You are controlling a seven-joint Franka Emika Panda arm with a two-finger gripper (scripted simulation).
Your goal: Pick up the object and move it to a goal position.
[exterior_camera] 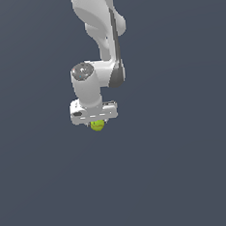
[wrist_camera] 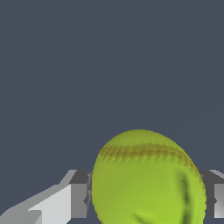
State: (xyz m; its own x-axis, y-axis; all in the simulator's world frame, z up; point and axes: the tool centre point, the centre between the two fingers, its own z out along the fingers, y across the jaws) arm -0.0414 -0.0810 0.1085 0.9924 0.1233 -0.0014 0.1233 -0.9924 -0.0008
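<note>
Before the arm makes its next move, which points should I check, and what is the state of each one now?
1. The small yellow-green ball with stitched seams sits between the grey fingers: ok.
2. The white end effector is closed on the ball: ok, both fingers flank it tightly.
3. Ball not slipping: cannot tell from one moment.
4. Ball lifted off the dark grey floor: cannot tell; no shadow shows.
5. Goal position visible: not ok, no marker in either view.
6. No obstacles visible nearby: ok.

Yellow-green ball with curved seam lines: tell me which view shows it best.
The wrist view. The yellow-green ball with curved seam lines looms large there, stitching visible, between grey fingers. The exterior view shows only a small ball under the white gripper.
</note>
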